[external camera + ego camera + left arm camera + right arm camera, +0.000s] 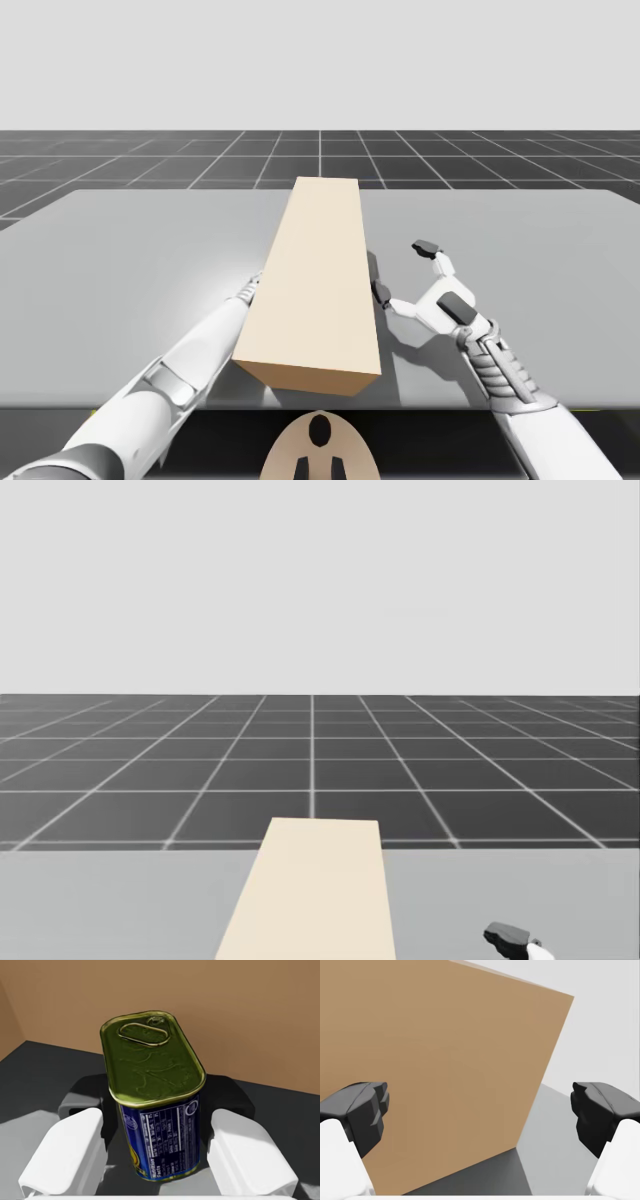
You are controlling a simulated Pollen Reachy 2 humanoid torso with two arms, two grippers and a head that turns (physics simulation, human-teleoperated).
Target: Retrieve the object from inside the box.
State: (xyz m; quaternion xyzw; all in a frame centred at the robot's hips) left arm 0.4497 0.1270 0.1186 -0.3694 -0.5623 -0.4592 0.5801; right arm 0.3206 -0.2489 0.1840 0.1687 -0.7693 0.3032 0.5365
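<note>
Blue, gold-lidded can (155, 1095) upright inside tan box (318, 280), between parted left jaws, ungripped; right jaws wide beside box on grey table (120, 260).

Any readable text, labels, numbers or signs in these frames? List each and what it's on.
Rectangular blue can: white printed panel on its side, headed 'Nutrition Facts'; the rest too small to read.
Can's gold lid: pull tab only, no text.
Tan box: plain, no print in any view.
Grey table: no markings.
</note>
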